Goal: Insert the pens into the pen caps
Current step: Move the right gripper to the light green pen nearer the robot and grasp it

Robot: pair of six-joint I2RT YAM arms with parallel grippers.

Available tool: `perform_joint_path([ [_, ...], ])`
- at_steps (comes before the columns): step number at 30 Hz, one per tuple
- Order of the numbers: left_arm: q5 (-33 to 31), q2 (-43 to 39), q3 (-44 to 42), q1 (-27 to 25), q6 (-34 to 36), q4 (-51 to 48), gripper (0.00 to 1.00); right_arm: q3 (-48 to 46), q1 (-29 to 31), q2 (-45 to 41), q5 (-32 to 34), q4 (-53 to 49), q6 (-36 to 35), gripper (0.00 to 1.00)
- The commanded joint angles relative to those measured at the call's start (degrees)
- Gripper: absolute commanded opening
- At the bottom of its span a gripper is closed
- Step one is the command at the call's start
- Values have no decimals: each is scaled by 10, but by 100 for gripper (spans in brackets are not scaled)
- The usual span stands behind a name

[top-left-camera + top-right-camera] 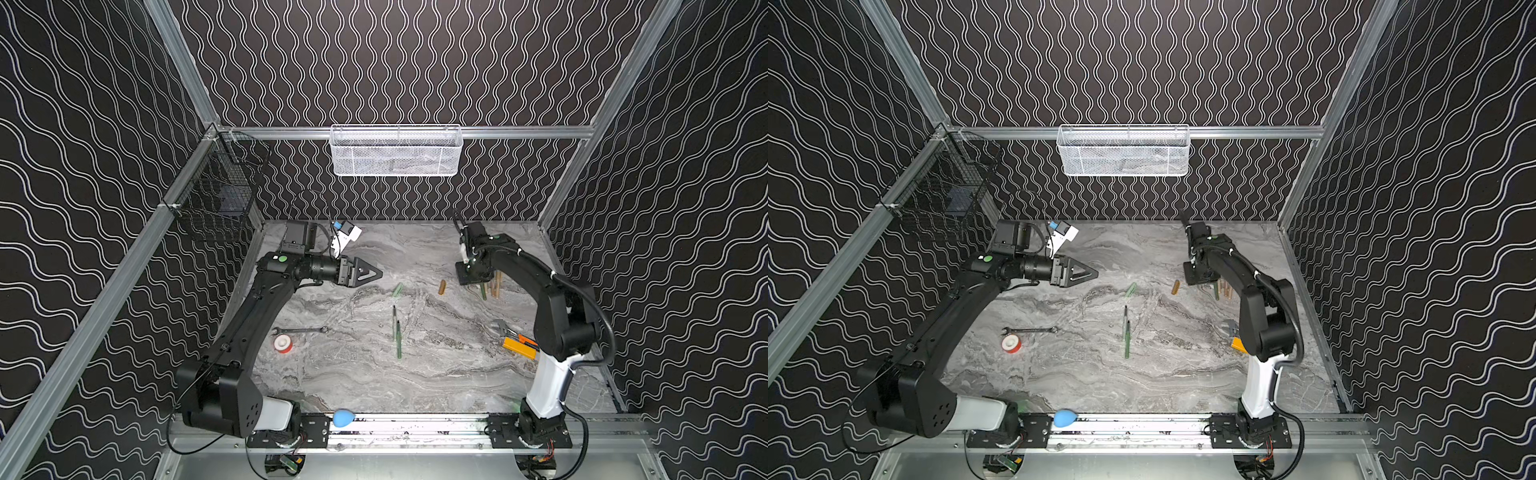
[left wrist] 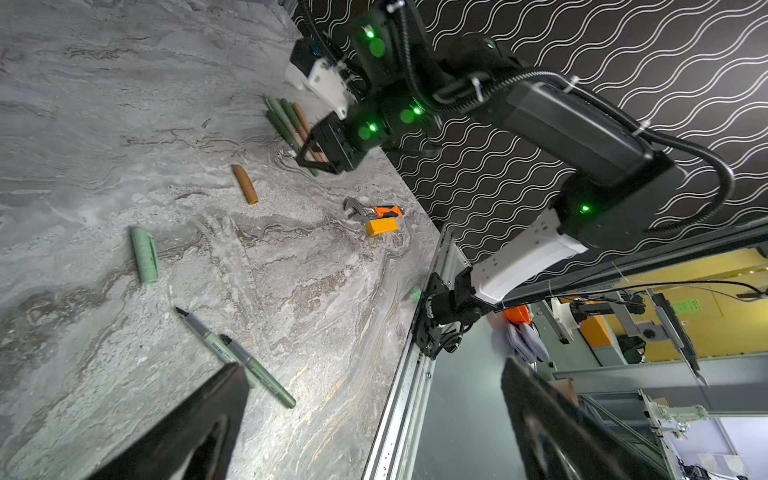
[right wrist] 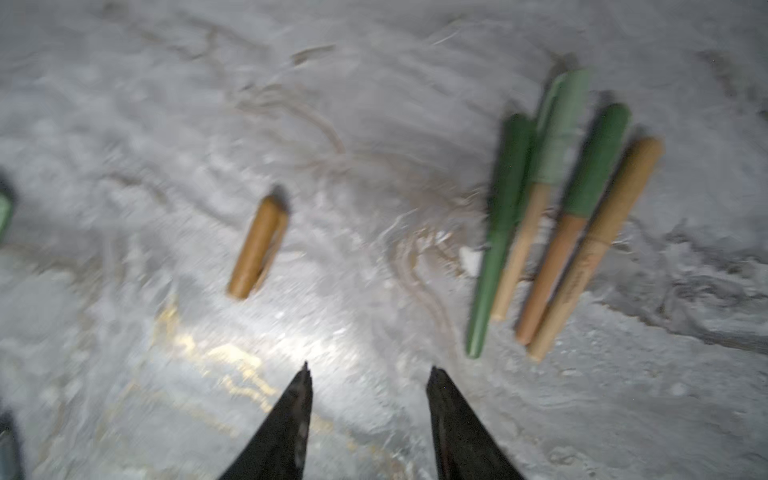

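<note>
**A:** How far along is the capping?

**B:** Four capped pens [image 3: 525, 232] lie side by side, touching, in the far right part of the grey marbled worktop [image 1: 436, 374]. One is dark green throughout and one is tan throughout. The other two have green caps on tan or orange bodies.

**A:** What is left to do?

**B:** Two green pens [image 2: 257, 370] with bare dark tips lie alongside each other near the middle of the worktop, staggered and apparently touching. Two caps are loose. A pale green cap [image 2: 144, 255] and an orange cap [image 3: 257, 245] lie apart from each other, between those pens and the far edge. The orange cap is the nearer of the two to the capped group. I judge that four of the six pairings are done and two remain.

**A:** And the arms?

**B:** The right fingers [image 3: 286, 428] point down at the worktop between the orange cap and the capped group. They are parted about halfway and hold nothing. The left fingers [image 2: 208, 399] are spread wide and empty, above the worktop towards its left edge and well apart from every pen.
</note>
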Motion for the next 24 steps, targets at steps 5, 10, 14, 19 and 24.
perform_joint_path([
  [5,-36,36,29,4,1,14,99,-98,144,-86,-124,52,19,56],
  [10,-48,64,52,5,-14,23,99,-125,217,-95,-146,86,50,59],
  [14,-50,65,56,7,-33,51,99,-131,255,-68,-132,99,70,59],
  [19,-51,67,58,10,-34,51,99,-119,300,-34,-100,101,91,59],
  [24,-51,57,43,14,-37,58,99,-101,320,0,-59,88,137,58],
])
